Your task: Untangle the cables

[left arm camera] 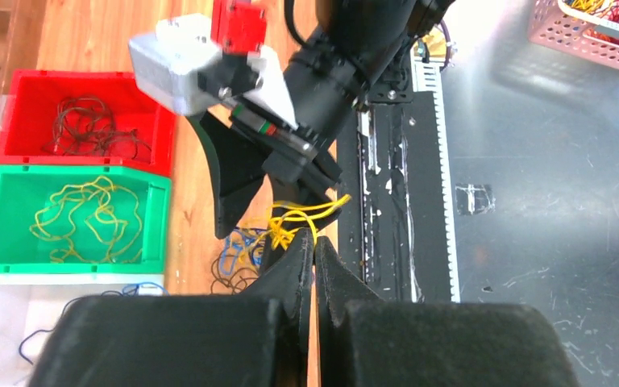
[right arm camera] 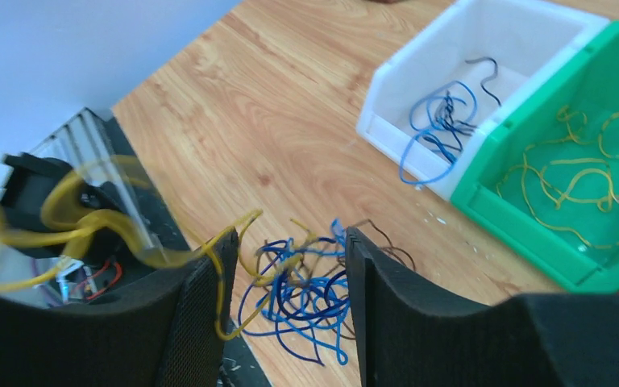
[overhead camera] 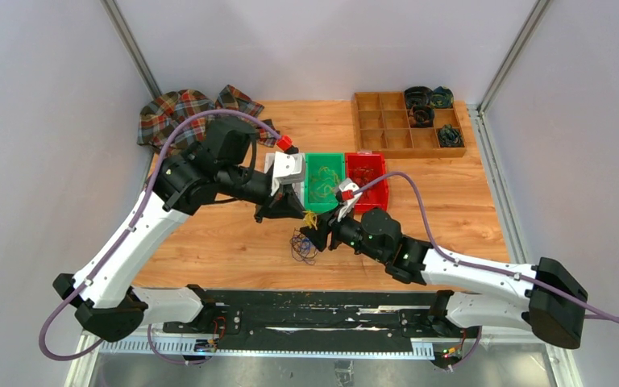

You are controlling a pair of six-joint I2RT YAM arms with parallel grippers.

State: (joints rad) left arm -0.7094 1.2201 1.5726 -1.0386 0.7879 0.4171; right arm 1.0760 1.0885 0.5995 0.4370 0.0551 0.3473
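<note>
- Item, fist-sized tangle of thin blue and dark cables: lies on the light wooden table, just in front of the bins and between the two arms.
- Item, thin yellow cable: raised off the table above the tangle and strung between the two grippers. Its lower loops trail down into the blue strands, so it is not yet free.
- Item, left gripper: black padded fingers drawn together to a narrow slit. The yellow cable meets their tips and appears pinched there, though the contact point itself is hard to see.
- Item, right gripper: fingers parted at a medium gap with the tangle showing between them. Nothing is clamped, and the yellow cable is draped over one finger.
- Item, white plastic bin: holds loose blue cables.
- Item, green plastic bin: holds loose yellow cables.
- Item, red plastic bin: holds loose dark cables.
- Step in hand, as judged: drawing one yellow strand out of the knot, with sorting by colour partly done.
- Next move, as judged: the right gripper needs to pin the blue mass down while the left lifts the yellow cable away, slowly so loops slip rather than tighten. The green bin is the likely destination.
</note>
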